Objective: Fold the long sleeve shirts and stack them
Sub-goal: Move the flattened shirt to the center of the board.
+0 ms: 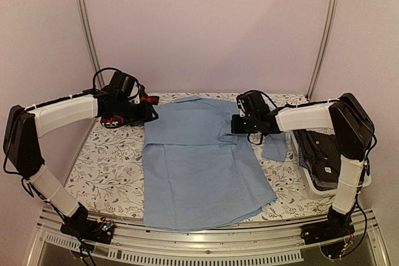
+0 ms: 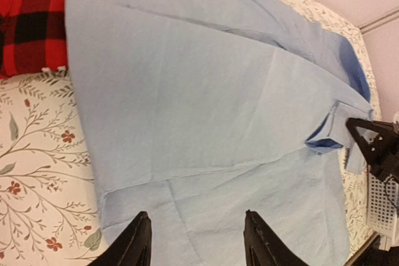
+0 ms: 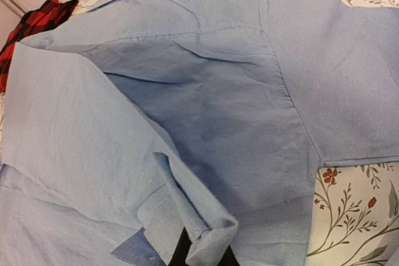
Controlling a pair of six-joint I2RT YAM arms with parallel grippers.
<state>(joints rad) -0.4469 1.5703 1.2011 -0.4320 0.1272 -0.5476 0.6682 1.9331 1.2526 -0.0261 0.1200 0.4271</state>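
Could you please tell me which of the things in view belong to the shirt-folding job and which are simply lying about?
Part of the job: light blue shirt; red-and-black plaid shirt; dark checked shirt, lying in the basket.

Just there: white basket; floral table cover.

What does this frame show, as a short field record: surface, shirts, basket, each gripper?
surface: floral-print table
light blue shirt: spread mid-table, one sleeve folded onto the body
red plaid shirt: rear left, beside the blue one
white basket: right edge, dark shirts inside
left gripper: open, above the blue shirt, holding nothing
right gripper: shut on the folded-over sleeve's cuff
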